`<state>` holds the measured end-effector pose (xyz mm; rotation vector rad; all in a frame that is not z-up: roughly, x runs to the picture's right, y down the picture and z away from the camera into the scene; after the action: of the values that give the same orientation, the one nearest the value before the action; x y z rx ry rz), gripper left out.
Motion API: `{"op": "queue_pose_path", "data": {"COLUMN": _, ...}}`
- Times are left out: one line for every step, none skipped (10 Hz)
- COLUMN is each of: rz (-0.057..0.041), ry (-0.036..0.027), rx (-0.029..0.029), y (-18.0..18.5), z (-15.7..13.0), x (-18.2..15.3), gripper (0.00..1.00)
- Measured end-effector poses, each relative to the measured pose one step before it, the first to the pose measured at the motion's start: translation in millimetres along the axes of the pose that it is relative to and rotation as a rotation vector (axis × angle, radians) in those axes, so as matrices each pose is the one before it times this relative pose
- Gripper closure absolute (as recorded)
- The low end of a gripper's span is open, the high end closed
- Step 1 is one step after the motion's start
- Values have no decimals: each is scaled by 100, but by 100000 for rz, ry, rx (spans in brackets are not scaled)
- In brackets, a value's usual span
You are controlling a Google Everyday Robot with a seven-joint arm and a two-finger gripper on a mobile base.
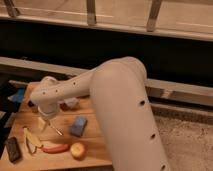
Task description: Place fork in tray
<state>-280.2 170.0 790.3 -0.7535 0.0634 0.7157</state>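
My gripper (46, 119) hangs from the white arm over the left part of the wooden table (95, 150). The fork (55, 130), thin and silvery, lies slanted just below and right of the gripper, with its upper end at the gripper's tip. I cannot tell whether it is held or resting on the table. The green tray is hidden behind my arm.
A yellow banana peel (31, 140), a red elongated item (55, 148) and a round orange-red fruit (77, 150) lie near the front edge. A blue sponge (78, 126) lies right of the fork. A black object (12, 148) sits at the front left. My bulky arm (120, 115) covers the table's right side.
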Motion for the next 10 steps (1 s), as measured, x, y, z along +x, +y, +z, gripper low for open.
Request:
{"op": "queue_pose_path", "data": {"rz": 334, "ry": 944, "rx": -609, "y": -30, "z": 791, "x": -306, "gripper": 20}}
{"op": "queue_pose_path", "data": {"rz": -92, "ry": 516, "rx": -125, "y": 147, "z": 429, "x": -390, "gripper": 20}}
{"op": "queue_pose_path", "data": {"rz": -352, "ry": 1103, "rx": 124, "y": 341, "z": 663, "x": -665, "gripper": 20}}
{"op": "queue_pose_path", "data": {"rz": -433, "ry": 287, "rx": -125, "y": 389, "z": 418, "x": -540, "gripper": 20}}
{"op": "queue_pose_path", "data": {"rz": -907, "ry": 434, "rx": -490, "y": 767, "z": 534, "x": -409, "gripper": 20}}
{"op": "queue_pose_path", "data": {"rz": -110, "ry": 353, "rx": 99, "y": 143, "z": 323, "x": -54, "gripper": 20}}
{"op": "queue_pose_path", "data": {"rz": -45, "ry": 343, "rx": 666, "y": 60, "z": 384, "x": -112, "gripper": 20}}
{"op": "queue_pose_path", "data": {"rz": -416, "ry": 640, "rx": 646, "y": 433, "z": 446, "x": -137, "gripper": 20}}
{"op": "queue_pose_path", "data": {"rz": -846, "ry": 473, "rx": 1093, "y": 490, "z": 401, "x": -251, "gripper": 20}}
{"op": "queue_pose_path", "data": {"rz": -480, "ry": 771, "rx": 1044, "y": 256, "z": 480, "x": -84, "gripper": 20}}
